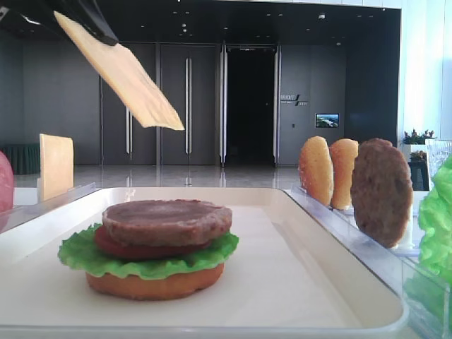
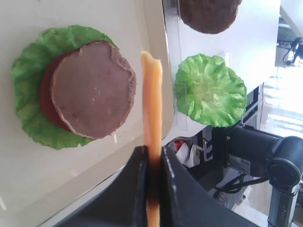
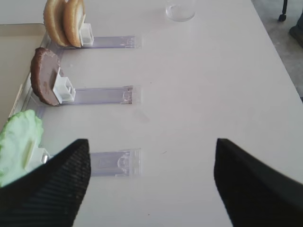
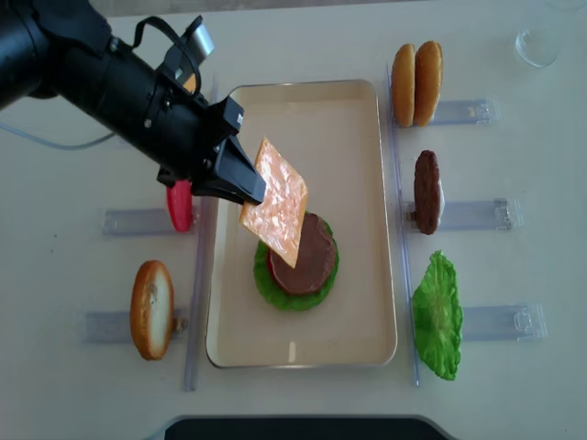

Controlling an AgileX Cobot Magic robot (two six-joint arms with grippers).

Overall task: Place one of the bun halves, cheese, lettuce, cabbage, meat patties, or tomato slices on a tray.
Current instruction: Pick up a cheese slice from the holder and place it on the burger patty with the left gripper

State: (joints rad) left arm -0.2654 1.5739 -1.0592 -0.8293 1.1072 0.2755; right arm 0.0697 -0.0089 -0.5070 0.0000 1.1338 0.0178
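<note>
The shallow cream tray with rounded corners holds 1 stack: grainy brown patty, dark-red tomato slice, ruffled green lettuce, smooth orange-brown bun half. The left gripper pinches 1 edge of the thin square cheese, tilted above the stack. The right gripper's textured black fingers stand spread, holding nothing.

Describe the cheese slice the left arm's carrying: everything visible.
The cheese is a thin, flat, pale yellow-orange square, smooth and glossy. The left gripper is shut on one edge, holding it tilted in the air above the tray, partly over the stacked patty. It touches nothing but the gripper.
</note>
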